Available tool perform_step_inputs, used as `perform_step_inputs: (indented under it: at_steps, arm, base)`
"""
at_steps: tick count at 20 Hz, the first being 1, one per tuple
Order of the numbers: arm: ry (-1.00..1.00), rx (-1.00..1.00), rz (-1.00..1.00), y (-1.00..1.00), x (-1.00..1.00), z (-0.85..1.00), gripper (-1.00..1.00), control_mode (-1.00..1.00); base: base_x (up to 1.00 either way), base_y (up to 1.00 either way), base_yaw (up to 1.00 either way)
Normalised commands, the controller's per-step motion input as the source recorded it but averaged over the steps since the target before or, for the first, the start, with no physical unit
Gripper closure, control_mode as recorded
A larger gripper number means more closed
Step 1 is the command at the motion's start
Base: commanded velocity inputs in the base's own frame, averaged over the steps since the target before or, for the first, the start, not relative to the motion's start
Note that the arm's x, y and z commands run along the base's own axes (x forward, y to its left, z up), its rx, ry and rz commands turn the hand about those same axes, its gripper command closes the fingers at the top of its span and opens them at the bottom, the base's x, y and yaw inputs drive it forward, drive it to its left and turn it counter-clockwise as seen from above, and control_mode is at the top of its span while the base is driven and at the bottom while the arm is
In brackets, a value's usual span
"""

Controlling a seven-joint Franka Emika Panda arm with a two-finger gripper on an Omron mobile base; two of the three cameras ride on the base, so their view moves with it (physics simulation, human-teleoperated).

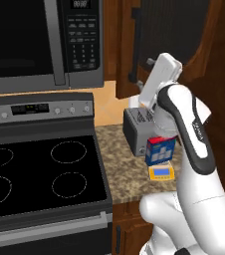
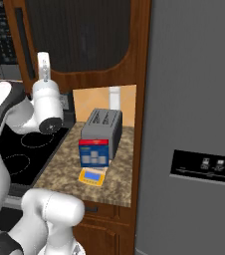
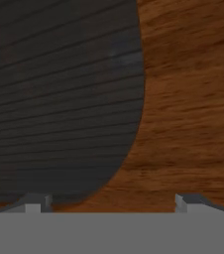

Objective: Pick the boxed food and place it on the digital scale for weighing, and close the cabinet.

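On scale [image 2: 93,176]: boxed food [image 2: 93,152]; tool [image 3: 109,203] spread facing cabinet [image 3: 183,99]

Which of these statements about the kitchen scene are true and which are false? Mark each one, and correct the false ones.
1. The boxed food stands on the digital scale. True.
2. The gripper is shut on the boxed food. False: its jaws are open and empty, facing the cabinet door.
3. A grey toaster stands just behind the box. True.
4. The scale sits on the stovetop. False: it sits on the granite counter.
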Motion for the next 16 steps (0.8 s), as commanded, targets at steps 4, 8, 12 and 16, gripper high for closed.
perform_step_inputs:
  at_steps: [4, 8, 12, 16]
  arm:
    - [0.02, 0.00, 0.00, 0.00, 0.78, 0.00, -1.00, -1.00]
    - [0.01, 0.00, 0.00, 0.00, 0.76, 0.00, -1.00, -1.00]
    - [0.00, 0.00, -0.01, -0.03, 0.54, 0.00, -1.00, -1.00]
    - [0.00, -0.02, -0.20, -0.16, 0.66, 0.00, -1.00, -1.00]
  base:
    - [0.00, 0.00, 0.00]
    - [0.00, 0.00, 0.00]
    - [0.00, 0.00, 0.00]
    - [0.00, 0.00, 0.00]
